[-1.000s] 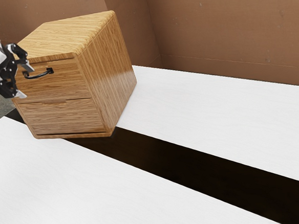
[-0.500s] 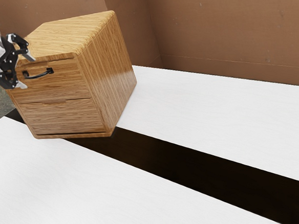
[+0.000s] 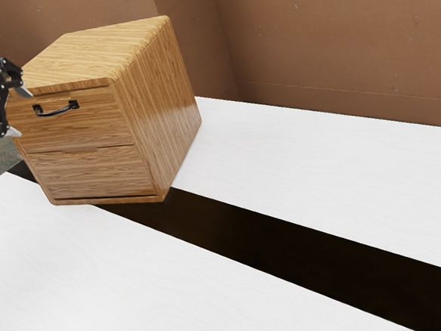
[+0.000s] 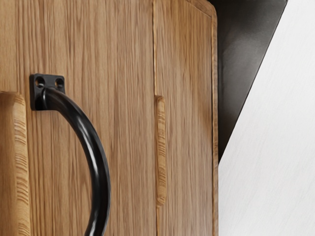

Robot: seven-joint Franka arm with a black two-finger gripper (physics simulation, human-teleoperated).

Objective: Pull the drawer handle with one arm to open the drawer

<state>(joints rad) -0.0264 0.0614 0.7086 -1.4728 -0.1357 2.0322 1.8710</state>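
Nearest, a white table slab [image 3: 138, 285]; beyond it a dark gap [image 3: 302, 251], then a second white slab [image 3: 334, 165] reaching back to the brown wall [image 3: 333, 36]. At the exterior view's left end of that far slab, near corner out over the gap — a wooden cabinet [image 3: 147, 87] with two drawers, both fronts flush with the case. On the upper drawer [image 3: 89, 125], a black handle [image 3: 56, 109]: an arched bar on a small screw plate [image 4: 47, 90], seen close from the wrist. Just beside the handle, toward the exterior view's left and clear of it, the black gripper [image 3: 18, 113] — released, fingers spread well apart. Beneath, the lower drawer [image 3: 92, 171] with a narrow groove along its top edge.
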